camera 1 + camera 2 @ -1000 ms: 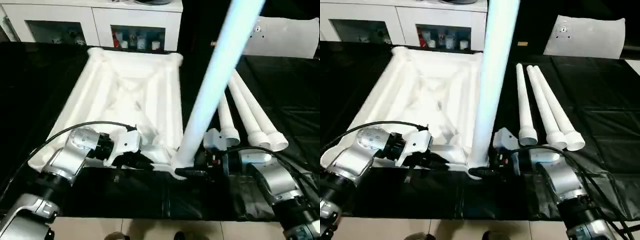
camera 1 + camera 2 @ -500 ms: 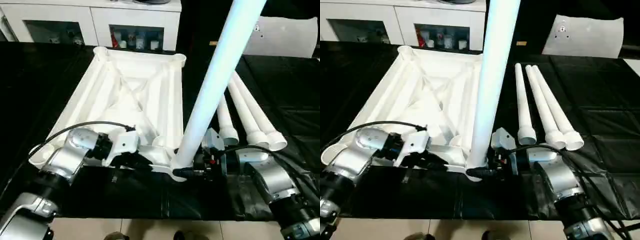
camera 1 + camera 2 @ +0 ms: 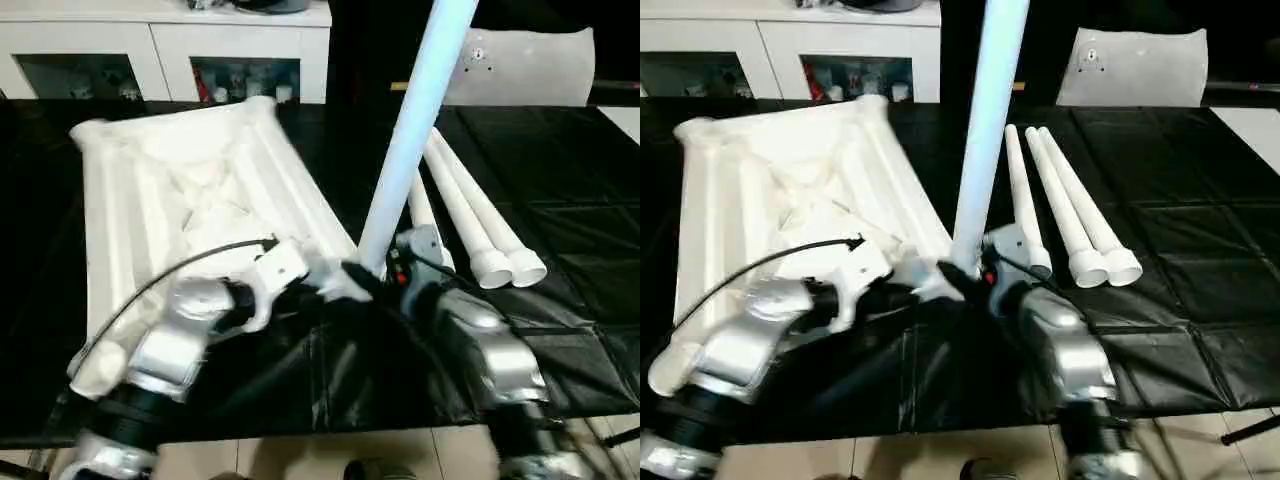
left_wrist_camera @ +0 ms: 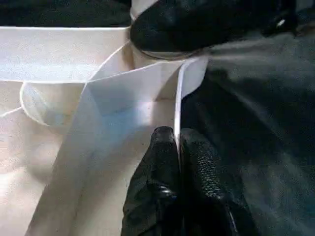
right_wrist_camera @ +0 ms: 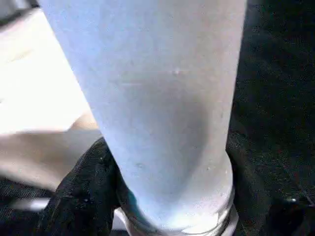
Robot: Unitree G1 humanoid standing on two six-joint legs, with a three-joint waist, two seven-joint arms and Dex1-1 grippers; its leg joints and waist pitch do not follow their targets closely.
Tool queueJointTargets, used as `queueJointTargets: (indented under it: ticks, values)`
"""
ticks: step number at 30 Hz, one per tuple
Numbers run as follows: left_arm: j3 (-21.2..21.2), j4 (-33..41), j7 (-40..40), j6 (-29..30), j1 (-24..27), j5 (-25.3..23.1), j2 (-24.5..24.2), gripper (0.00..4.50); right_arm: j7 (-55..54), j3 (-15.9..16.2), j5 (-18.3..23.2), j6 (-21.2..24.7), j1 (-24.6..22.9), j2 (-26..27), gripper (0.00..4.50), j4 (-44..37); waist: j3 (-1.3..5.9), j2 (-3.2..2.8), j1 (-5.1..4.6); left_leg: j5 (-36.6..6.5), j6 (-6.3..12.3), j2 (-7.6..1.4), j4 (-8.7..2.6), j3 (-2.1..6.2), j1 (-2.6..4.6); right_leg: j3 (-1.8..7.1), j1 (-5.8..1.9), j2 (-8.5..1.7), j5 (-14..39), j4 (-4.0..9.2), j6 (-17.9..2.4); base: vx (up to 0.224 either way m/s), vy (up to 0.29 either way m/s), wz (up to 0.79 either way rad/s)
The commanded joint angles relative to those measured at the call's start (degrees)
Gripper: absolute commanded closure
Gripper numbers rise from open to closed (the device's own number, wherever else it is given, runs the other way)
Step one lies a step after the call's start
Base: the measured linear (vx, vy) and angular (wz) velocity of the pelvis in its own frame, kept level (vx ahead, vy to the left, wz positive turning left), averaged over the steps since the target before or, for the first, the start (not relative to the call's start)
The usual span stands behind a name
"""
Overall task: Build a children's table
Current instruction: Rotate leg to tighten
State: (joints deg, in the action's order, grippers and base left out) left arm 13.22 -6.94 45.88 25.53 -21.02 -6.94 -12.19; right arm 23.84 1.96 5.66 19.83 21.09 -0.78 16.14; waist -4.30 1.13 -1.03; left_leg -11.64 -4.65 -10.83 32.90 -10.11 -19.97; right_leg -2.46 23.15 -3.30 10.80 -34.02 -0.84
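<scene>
While the top (image 3: 190,190) lies upside down on the black sheet (image 3: 560,200), ribbed underside up, it sits skewed, its long edges running from the near right toward the far left. One leg (image 3: 410,140) stands at its near right corner, long axis rising steeply from the socket and tilting slightly to the right and away, its upper end passing out of the head views. The foot of that leg meets the corner just between the two grippers.

The right gripper (image 5: 162,196) is clamped around the base of the standing leg; a black finger (image 5: 83,191) shows on either side of the shaft in the right wrist view. The left gripper (image 4: 178,147) has its fingers together, pinching the thin rim of the top just beside the occupied socket.

Three loose legs (image 3: 1060,210) lie flat on the sheet to the right of the top, side by side, the left one a little apart from the other two, long axes running near to far, wide ends nearest, narrow ends far.

White cabinets (image 3: 150,45) with glass doors stand at the far left. A flat white panel (image 3: 525,65) sits at the far right.
</scene>
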Motion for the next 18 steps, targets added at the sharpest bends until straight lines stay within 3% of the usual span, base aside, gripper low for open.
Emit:
queueJointTargets:
  ticks: [1, 3, 5, 6, 7, 9, 12, 18]
  values:
    - [2.9, -0.6, -7.4, 0.6, -2.3, 1.2, 6.9, 4.50, 2.9, 9.1, 1.8, 3.1, -0.2, 7.5, 1.42, 2.8, 1.89, 0.56, 0.19, -12.7, 1.86, -1.98, -4.15, 0.82, -0.33, 2.79, -1.65, -4.01, 24.6, 5.39, -7.7, 0.000, 0.000, 0.00]
    - [3.2, -0.5, -9.3, 2.0, -3.1, 0.2, 8.0, 4.50, 1.3, 8.7, 1.4, 2.0, 0.2, 8.8, 1.07, 3.1, 2.15, 0.38, 0.30, -11.5, 2.36, -1.93, -4.09, 0.77, -0.45, 2.84, -1.86, -4.00, 21.9, 5.11, -8.0, 0.000, 0.000, 0.00]
    - [3.5, 0.1, -9.3, 2.9, -3.3, -1.0, 7.7, 4.50, 0.3, 7.4, 1.5, 0.8, -0.1, 9.2, 1.01, 2.5, 2.28, 0.29, 0.32, -10.7, 2.88, -1.96, -4.00, 0.64, -0.51, 2.87, -1.91, -3.95, 18.4, 4.87, -8.8, 0.000, 0.000, 0.00]
    - [3.4, 0.2, -9.2, 3.0, -3.3, -1.2, 7.4, 4.50, 0.3, 7.0, 1.7, 0.4, -0.2, 9.1, 0.86, 2.2, 2.51, 0.30, 0.37, -9.0, 3.22, -1.91, -3.91, 0.64, -0.70, 2.80, -2.29, -3.95, 15.4, 4.54, -9.5, 0.000, 0.000, 0.00]
    - [3.1, 0.3, -8.5, 2.7, -3.2, -1.7, 6.2, 4.50, 1.4, 6.8, 1.3, -0.8, -0.7, 7.8, 0.59, 1.4, 2.52, 0.17, 0.45, -7.6, 3.83, -1.92, -3.81, 0.50, -0.64, 2.80, -2.25, -3.92, 12.4, 4.42, -10.3, 0.000, 0.000, 0.00]
    - [2.5, -0.1, -7.5, 1.8, -3.0, -2.2, 4.1, 4.50, 3.9, 6.4, 1.7, -2.0, -1.8, 5.2, 0.48, -0.3, 2.63, 0.01, 0.60, -6.6, 4.39, -1.89, -3.75, 0.48, -0.72, 2.74, -2.55, -3.92, 10.0, 4.15, -11.1, 0.000, 0.000, 0.00]
    - [1.7, -0.5, -5.4, 0.5, -2.7, -1.4, 1.8, 4.50, 7.7, 5.7, 2.5, -3.3, -2.9, 1.5, 0.12, -2.2, 2.51, 0.05, 0.88, -7.7, 5.06, -1.97, -3.80, 0.44, -0.63, 2.66, -2.64, -3.86, 10.1, 4.25, -11.7, 0.000, 0.000, 0.00]
    - [2.0, -1.7, 3.0, -5.5, -1.4, 0.8, -4.5, 4.50, 17.2, 2.9, 4.5, -5.6, -4.2, -6.7, 0.03, -4.9, 2.44, 0.10, 0.47, -9.8, 4.89, -2.00, -3.87, 0.61, -0.76, 2.63, -2.71, -4.03, 14.5, 4.63, -11.1, 0.000, 0.000, 0.00]
